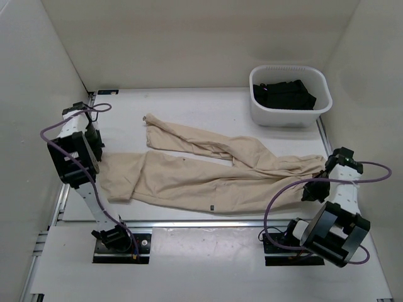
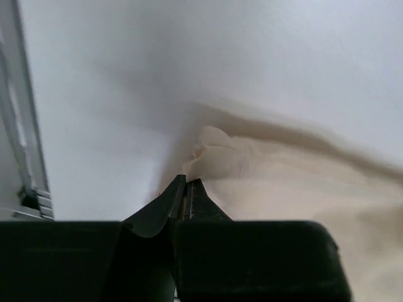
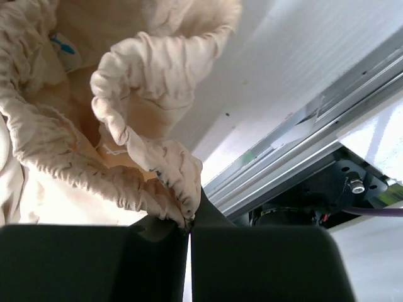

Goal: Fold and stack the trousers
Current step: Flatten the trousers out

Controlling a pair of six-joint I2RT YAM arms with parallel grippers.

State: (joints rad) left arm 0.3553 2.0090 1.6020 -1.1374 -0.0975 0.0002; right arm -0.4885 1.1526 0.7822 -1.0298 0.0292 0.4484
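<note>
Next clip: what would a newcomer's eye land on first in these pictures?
Beige trousers sprawl across the middle of the table, legs pointing left and waistband at the right. Both ends are pinched: the left hand is shut at a leg cuff, and the right hand is shut on the gathered waistband. At the far right a white tub holds a black garment.

Black-and-white arms (image 1: 88, 192) carry looping purple cables (image 1: 268, 214).

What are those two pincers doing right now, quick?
Left pincer: closed, pinching a leg end of the beige trousers.
Right pincer: closed, gripping the trousers' gathered waistband.
</note>
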